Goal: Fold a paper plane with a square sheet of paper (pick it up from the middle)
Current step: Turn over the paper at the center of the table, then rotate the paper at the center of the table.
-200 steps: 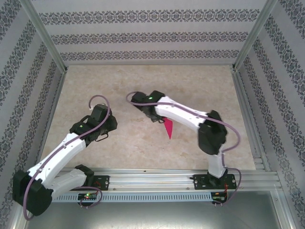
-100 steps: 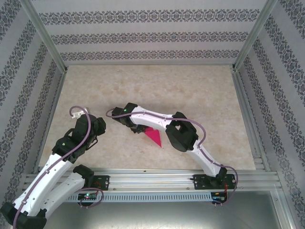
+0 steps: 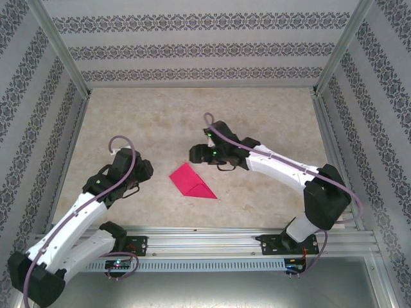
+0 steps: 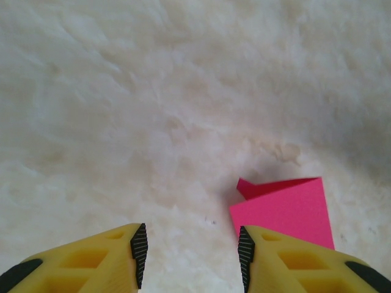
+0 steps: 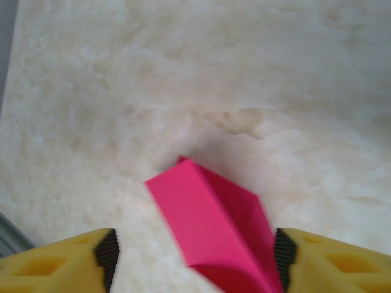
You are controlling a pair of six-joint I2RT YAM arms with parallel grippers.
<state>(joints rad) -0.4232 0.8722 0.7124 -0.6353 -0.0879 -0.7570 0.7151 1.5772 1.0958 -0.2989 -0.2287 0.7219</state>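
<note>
**Figure.** Top view: the magenta paper plane [image 3: 191, 182] lies flat on the worktop [image 3: 270, 115], between the two arms and free of both. Its long axis runs diagonally, from a blunt, wider end at the far left to a pointed tip at the near right.

The right pincer [image 3: 194, 154] hovers just beyond the blunt end, on the far side. Its jaws stand wide apart with nothing gripped. In the right wrist view the paper [image 5: 208, 226] extends up the middle of the frame between the spread yellow fingers of that pincer [image 5: 193, 259], with a raised fold visible along it.

The left pincer [image 3: 142, 173] sits to the left of the paper, a little further off. It is also parted and empty. In its wrist view the paper [image 4: 287, 207] lies ahead and to the right of the pincer [image 4: 192, 253], outside the gap between the fingers.

The right arm is judged the nearer, and its opening is roughly lined up over the paper
</note>
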